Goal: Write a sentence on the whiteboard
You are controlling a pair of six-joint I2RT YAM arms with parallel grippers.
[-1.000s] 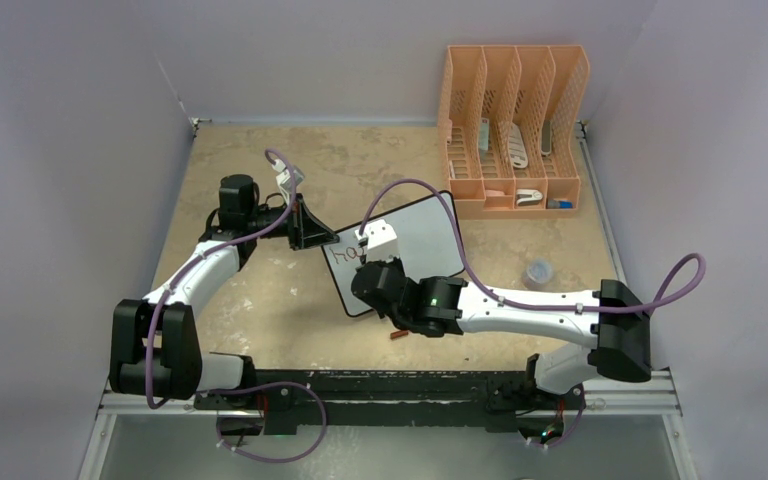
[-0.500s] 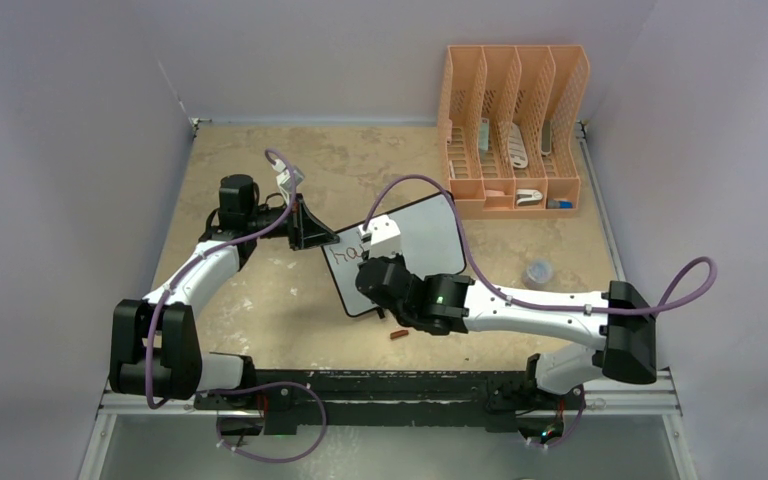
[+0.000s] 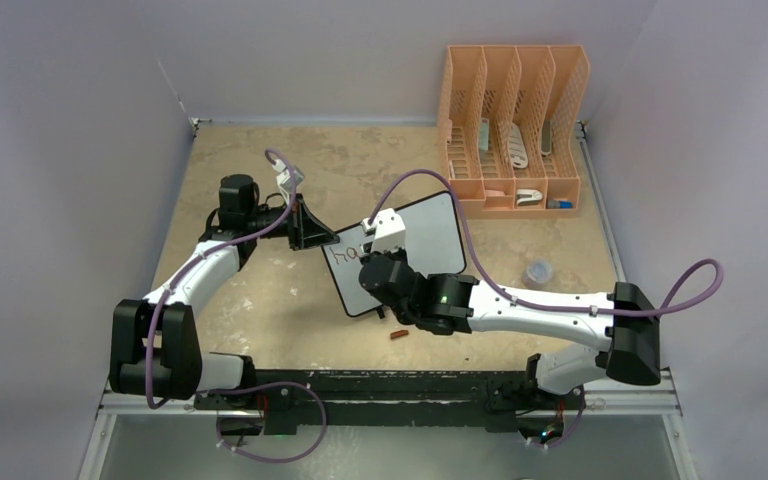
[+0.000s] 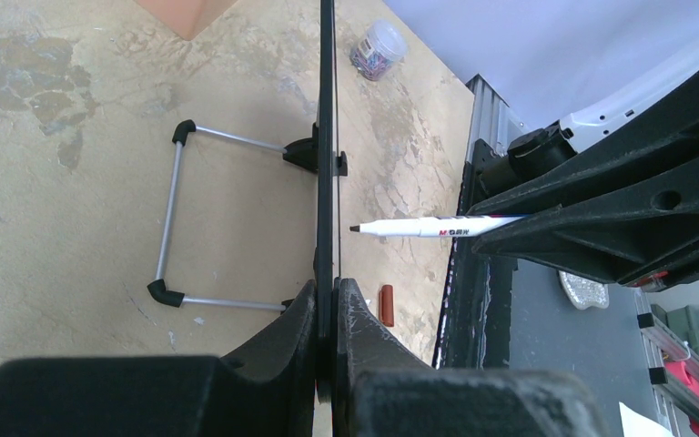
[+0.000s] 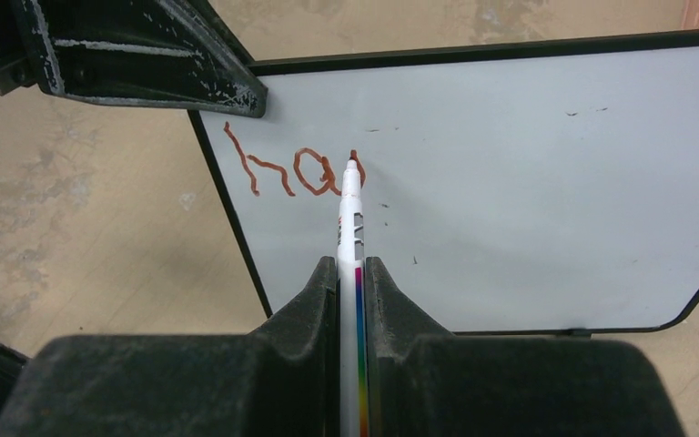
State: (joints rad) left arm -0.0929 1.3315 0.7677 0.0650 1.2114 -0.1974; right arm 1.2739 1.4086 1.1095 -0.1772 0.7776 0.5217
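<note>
The whiteboard (image 3: 430, 235) stands tilted mid-table. In the left wrist view it shows edge-on (image 4: 327, 137). My left gripper (image 3: 312, 232) is shut on its left edge (image 4: 328, 289). My right gripper (image 3: 372, 268) is shut on a white marker (image 5: 349, 205) with a rainbow stripe. The marker's red-brown tip is just off the board face (image 5: 528, 182). The sentence (image 5: 278, 173) reads "ha" plus the start of another stroke at the tip. The marker also shows in the left wrist view (image 4: 428, 227), tip just short of the board.
A red-brown marker cap (image 3: 398, 335) lies on the table in front of the board. An orange file organizer (image 3: 513, 130) stands at the back right. A small jar (image 3: 539, 272) sits right of the board. The board's wire stand (image 4: 171, 218) juts out behind it.
My right gripper has shifted slightly right and up along the board with the marker. The tip has gone from the "a" to a new stroke. The left arm has not moved.
</note>
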